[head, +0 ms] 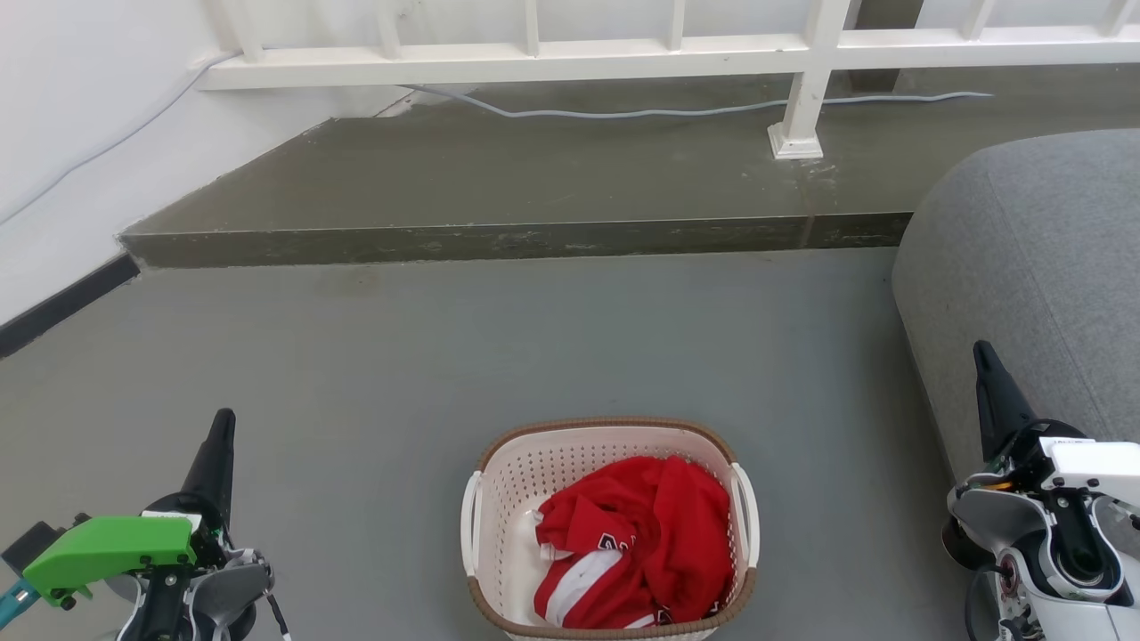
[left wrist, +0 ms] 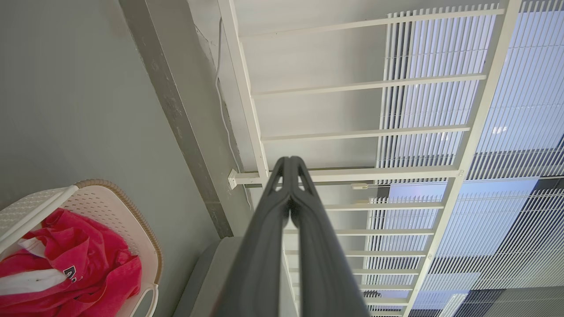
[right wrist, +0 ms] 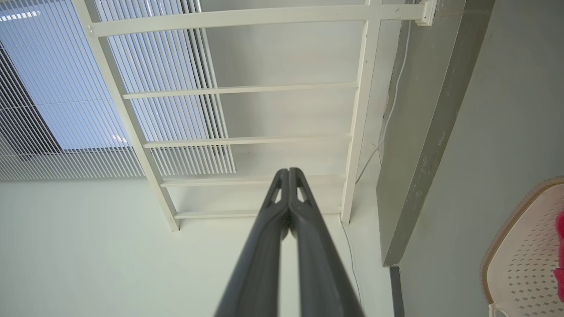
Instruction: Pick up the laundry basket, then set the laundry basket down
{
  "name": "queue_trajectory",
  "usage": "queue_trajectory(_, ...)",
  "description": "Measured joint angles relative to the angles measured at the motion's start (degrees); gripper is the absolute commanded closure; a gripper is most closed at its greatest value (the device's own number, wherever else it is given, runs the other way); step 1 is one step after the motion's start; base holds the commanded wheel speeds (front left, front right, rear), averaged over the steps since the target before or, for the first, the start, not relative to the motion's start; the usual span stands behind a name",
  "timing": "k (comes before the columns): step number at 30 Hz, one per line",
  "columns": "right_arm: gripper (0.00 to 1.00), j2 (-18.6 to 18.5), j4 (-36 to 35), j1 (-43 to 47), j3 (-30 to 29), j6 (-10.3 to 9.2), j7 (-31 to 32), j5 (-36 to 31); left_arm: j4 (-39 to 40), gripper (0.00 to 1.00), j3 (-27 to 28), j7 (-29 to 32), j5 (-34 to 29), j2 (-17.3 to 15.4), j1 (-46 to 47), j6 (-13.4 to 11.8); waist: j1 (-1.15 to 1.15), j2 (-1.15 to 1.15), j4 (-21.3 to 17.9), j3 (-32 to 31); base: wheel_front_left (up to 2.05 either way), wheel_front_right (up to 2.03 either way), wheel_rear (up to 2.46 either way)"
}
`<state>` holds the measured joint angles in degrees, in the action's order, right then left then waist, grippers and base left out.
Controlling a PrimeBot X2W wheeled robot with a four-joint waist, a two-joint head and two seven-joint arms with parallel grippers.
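The laundry basket [head: 508, 499] stands on the grey floor at the bottom middle of the head view, cream-white with perforated walls, a brown rim and white side handles, holding a crumpled red and white garment [head: 637, 543]. My left gripper [head: 223, 425] is well to its left, fingers together, holding nothing. My right gripper [head: 982, 354] is well to its right, near the grey sofa, also shut and empty. The left wrist view has the basket [left wrist: 123, 211] at its lower left, beside the shut left gripper [left wrist: 290, 160]. The basket's edge [right wrist: 524, 246] sits at the right wrist view's lower right, beyond the right gripper [right wrist: 288, 171].
A grey sofa [head: 1042, 285] fills the right side. A raised concrete step [head: 499, 236] runs across the floor ahead, with a white railing [head: 802, 53] and a grey cable [head: 623, 113] on it. A white wall [head: 80, 133] closes the left.
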<state>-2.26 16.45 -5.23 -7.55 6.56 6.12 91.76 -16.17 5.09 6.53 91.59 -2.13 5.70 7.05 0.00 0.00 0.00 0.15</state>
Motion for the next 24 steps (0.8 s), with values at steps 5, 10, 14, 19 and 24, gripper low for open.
queue_trajectory(5, 1.00, 0.0, 0.0, 0.0, 0.0, 0.08, 0.0, 0.0, 0.0, 1.00, 0.0, 0.0, 0.0, 0.0, 0.0, 0.0, 0.00, 0.00, 0.0, 0.0, 0.00, 0.00, 0.00)
queue_trajectory(10, 1.00, 0.0, 0.0, 0.0, 0.0, 0.09, 0.0, 0.0, 0.0, 1.00, 0.0, 0.0, 0.0, 0.0, 0.0, 0.0, 0.00, 0.00, 0.0, 0.0, 0.00, 0.00, 0.00)
queue_trajectory(14, 1.00, 0.0, 0.0, 0.0, 0.0, 0.15, 0.0, 0.0, 0.0, 1.00, 0.0, 0.0, 0.0, 0.0, 0.0, 0.0, 0.00, 0.00, 0.0, 0.0, 0.00, 0.00, 0.00)
queue_trajectory(19, 1.00, 0.0, 0.0, 0.0, -0.1, 0.15, 0.0, 0.0, 0.1, 1.00, 0.0, 0.0, 0.0, 0.0, 0.0, 0.0, 0.00, 0.00, 0.0, 0.0, 0.00, 0.00, 0.00)
queue_trajectory(24, 1.00, 0.0, -0.1, 0.0, -0.1, 0.15, 0.0, 0.0, 0.1, 1.00, 0.0, 0.0, 0.0, 0.0, -0.1, 0.0, 0.00, 0.00, 0.0, 0.0, 0.00, 0.00, 0.00)
